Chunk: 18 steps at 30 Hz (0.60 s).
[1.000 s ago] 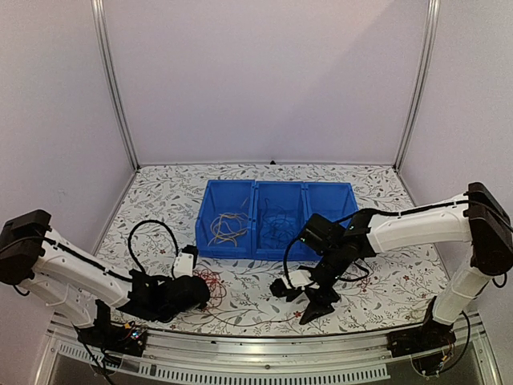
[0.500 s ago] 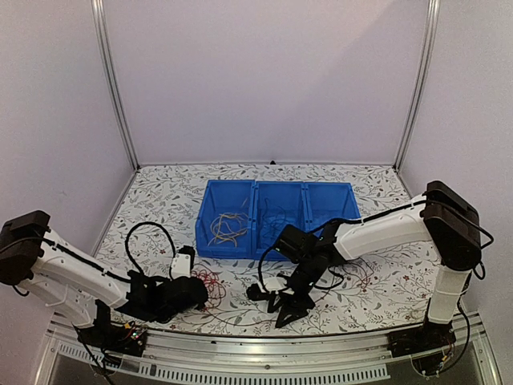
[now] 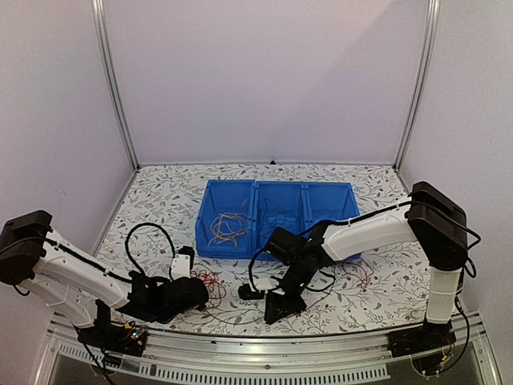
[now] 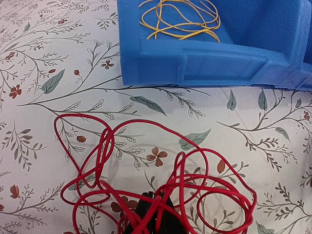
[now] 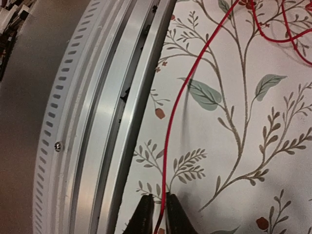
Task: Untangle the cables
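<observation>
**Left gripper** (image 4: 153, 217): fingers together, clamped on the red cables (image 4: 156, 161). The tangle fans out from the fingertips in loose loops on the table (image 3: 160, 192), near its front-left edge and just short of the blue bin (image 4: 195, 63).

**Right gripper** (image 5: 158, 217): fingers narrowly apart at the table's front edge beside the rail (image 5: 107, 122). One red strand (image 5: 170, 131) runs between them, not visibly pinched.

**Yellow cables** (image 4: 180, 19): in the bin's left compartment.

**Dark blue cables** (image 3: 280, 224): in the middle compartment.

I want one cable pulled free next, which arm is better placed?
Probably right: the right gripper straddles a single red strand. The left gripper is shut on the red tangle, anchoring it.
</observation>
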Available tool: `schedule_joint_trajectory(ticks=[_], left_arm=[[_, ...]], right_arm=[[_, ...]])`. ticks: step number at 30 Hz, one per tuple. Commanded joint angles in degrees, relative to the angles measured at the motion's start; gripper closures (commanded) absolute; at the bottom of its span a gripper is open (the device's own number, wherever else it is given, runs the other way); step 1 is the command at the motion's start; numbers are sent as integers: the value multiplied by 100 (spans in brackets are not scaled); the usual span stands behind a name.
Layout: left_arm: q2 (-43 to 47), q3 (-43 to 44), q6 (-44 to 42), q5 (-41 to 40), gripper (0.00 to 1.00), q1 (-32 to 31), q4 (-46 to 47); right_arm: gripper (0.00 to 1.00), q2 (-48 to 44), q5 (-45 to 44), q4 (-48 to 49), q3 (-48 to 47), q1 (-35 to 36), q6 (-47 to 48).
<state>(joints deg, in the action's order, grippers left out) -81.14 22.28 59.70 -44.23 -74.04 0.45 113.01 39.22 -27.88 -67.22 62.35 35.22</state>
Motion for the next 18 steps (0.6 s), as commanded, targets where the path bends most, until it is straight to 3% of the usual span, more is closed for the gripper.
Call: schedule_joint_trajectory(ticks=[1,7,12,15,18], left_arm=[[-76,-61,98,-119,100,78,51],[-138,-64,205,-99,100,82,-252],[-34,-197,311,-152,100,108,-471],[45,-320,301,-116,100,143,-424],[24,-382,297,-64,100,189,-400]], right_arm=[[98,96,188,-461,-395,52,36],[100,-1374,170,-1368,-932,-321,393],[100,-2362,515,-2219,-2586,-1562,439],[100,-2806,669,-2200,-3583,-2500,361],[100,-3203,345,-1684,-4074,-2983,263]])
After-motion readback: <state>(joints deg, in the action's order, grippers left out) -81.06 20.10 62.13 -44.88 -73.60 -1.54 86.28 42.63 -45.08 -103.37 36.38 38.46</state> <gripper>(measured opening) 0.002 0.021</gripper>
